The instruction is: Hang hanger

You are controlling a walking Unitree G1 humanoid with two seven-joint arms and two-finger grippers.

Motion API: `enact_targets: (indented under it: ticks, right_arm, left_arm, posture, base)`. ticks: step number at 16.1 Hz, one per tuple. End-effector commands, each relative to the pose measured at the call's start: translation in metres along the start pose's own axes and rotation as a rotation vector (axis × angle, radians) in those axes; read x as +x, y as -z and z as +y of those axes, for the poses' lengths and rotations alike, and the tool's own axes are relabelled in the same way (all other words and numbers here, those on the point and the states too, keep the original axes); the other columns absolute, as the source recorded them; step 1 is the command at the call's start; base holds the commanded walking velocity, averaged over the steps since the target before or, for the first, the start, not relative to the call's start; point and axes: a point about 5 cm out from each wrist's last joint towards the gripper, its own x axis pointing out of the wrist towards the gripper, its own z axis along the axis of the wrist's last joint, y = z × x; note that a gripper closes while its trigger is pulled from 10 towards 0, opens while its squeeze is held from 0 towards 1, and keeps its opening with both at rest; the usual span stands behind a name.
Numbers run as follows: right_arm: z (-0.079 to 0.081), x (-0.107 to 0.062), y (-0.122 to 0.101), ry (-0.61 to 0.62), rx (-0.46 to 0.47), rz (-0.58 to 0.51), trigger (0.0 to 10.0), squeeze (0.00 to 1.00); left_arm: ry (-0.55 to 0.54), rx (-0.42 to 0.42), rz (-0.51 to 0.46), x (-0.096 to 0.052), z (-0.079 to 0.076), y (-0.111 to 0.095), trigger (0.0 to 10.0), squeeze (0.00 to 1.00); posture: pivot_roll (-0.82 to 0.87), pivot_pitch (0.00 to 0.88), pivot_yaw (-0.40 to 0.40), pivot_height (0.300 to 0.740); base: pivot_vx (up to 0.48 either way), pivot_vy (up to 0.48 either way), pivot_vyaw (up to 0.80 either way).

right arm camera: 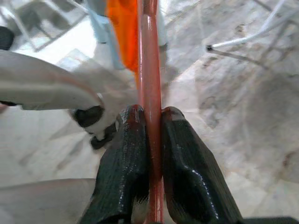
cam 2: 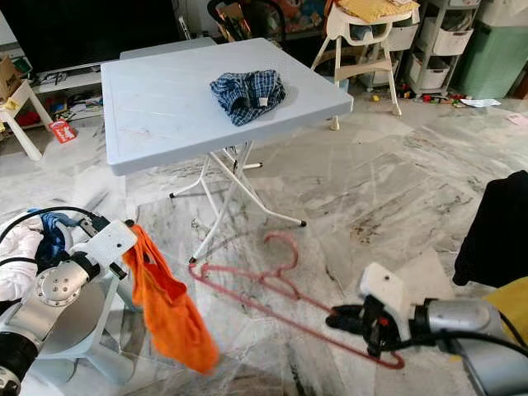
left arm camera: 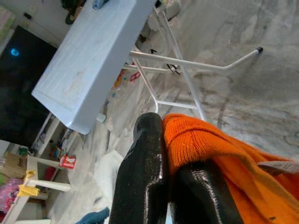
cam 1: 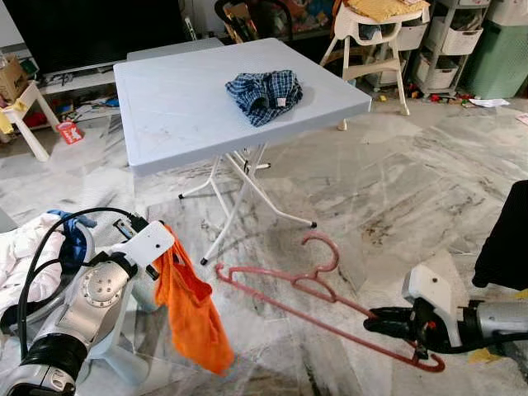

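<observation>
Red plastic hanger [cam 1: 318, 289] held low over the marble floor [cam 1: 396, 190], reaching from the right arm toward the left, hook end toward the table legs. Right gripper [cam 1: 381, 320] is clamped on the hanger's bar near its right end; the right wrist view shows both fingers [right arm camera: 124, 163] pressed tight against the red bar. Left gripper [left arm camera: 175, 186] is closed on an orange cloth [cam 1: 191, 309], which hangs down beside the hanger's left tip; whether they touch cannot be told. Light blue folding table [cam 1: 173, 107] stands behind, a crumpled blue checked shirt [cam 1: 266, 94] on top. White and blue laundry [cam 1: 33, 243] lies by the left arm.
</observation>
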Motion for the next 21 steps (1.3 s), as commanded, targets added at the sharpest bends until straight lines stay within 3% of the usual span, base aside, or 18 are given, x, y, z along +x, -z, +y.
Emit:
enact_targets:
  ticks: [1, 6, 12, 15, 18, 21]
  right_arm:
    - [0.005, 0.003, -0.006, -0.035, -0.017, -0.016, 10.0, 0.0]
    - [0.013, 0.014, -0.005, -0.075, 0.005, -0.023, 10.0, 0.0]
    - [0.014, 0.026, -0.003, -0.053, 0.011, -0.028, 10.0, 0.0]
    - [0.013, 0.022, -0.012, -0.061, 0.012, -0.083, 10.0, 0.0]
    - [0.01, 0.005, -0.028, -0.086, -0.033, -0.219, 10.0, 0.0]
    - [0.005, -0.003, -0.033, -0.081, -0.026, -0.25, 10.0, 0.0]
  left_arm:
    - [-0.051, 0.006, -0.036, 0.003, 0.012, -0.008, 10.0, 0.0]
    - [-0.084, -0.074, -0.106, 0.01, 0.005, -0.024, 10.0, 0.0]
    - [-0.056, -0.089, -0.183, 0.011, 0.001, -0.044, 10.0, 0.0]
    - [-0.059, -0.074, -0.139, 0.007, 0.003, -0.033, 10.0, 0.0]
    - [-0.071, -0.03, -0.064, 0.004, 0.008, -0.018, 10.0, 0.0]
    - [-0.099, -0.024, -0.032, 0.004, 0.013, -0.013, 10.0, 0.0]
  posture:
    - [-0.12, 0.0, 0.089, 0.74]
    - [-0.11, 0.0, 0.085, 0.74]
    - [-0.11, 0.0, 0.092, 0.74]
    - [-0.11, 0.0, 0.093, 0.74]
    - [-0.11, 0.0, 0.091, 0.74]
    - [-0.11, 0.0, 0.088, 0.74]
  base:
    - [0.0, 0.0, 0.0]
    - [0.0, 0.0, 0.0]
    - [0.0, 0.0, 0.0]
    - [0.0, 0.0, 0.0]
    - [0.0, 0.0, 0.0]
    - [0.0, 0.0, 0.0]
